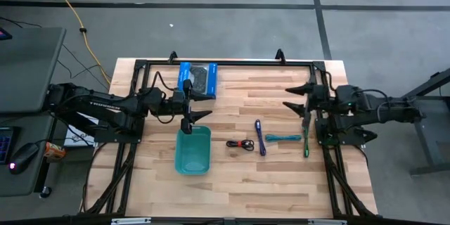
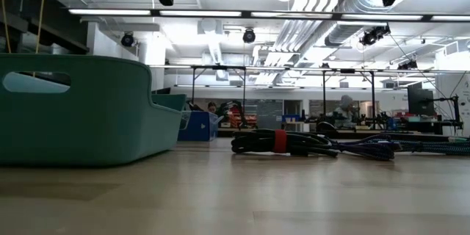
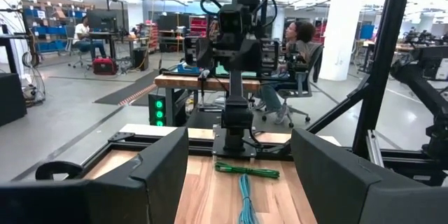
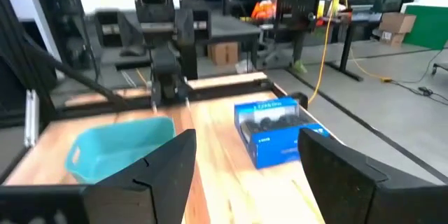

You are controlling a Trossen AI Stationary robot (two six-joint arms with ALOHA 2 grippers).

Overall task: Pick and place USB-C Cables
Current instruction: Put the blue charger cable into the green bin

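Note:
Four small cable bundles lie in a row on the wooden table: black with a red tie [image 1: 240,143] [image 2: 283,142], purple [image 1: 260,137] [image 2: 367,147], blue-teal [image 1: 283,138] [image 3: 245,206] and green [image 1: 306,140] [image 3: 246,171]. My left gripper [image 1: 204,105] [image 3: 239,136] is open and hovers over the far end of the teal bin [image 1: 193,150], to the left of the cables. My right gripper [image 1: 287,98] [image 4: 248,140] is open too, raised above the table on the far side of the blue-teal and green cables. Neither touches anything.
The teal bin [image 2: 81,110] [image 4: 119,150] stands left of the cables. A blue box picturing a controller [image 1: 198,79] [image 4: 276,131] lies near the far edge behind the left gripper. A black frame [image 1: 225,62] runs round the table's sides. Bare wood lies toward the near edge.

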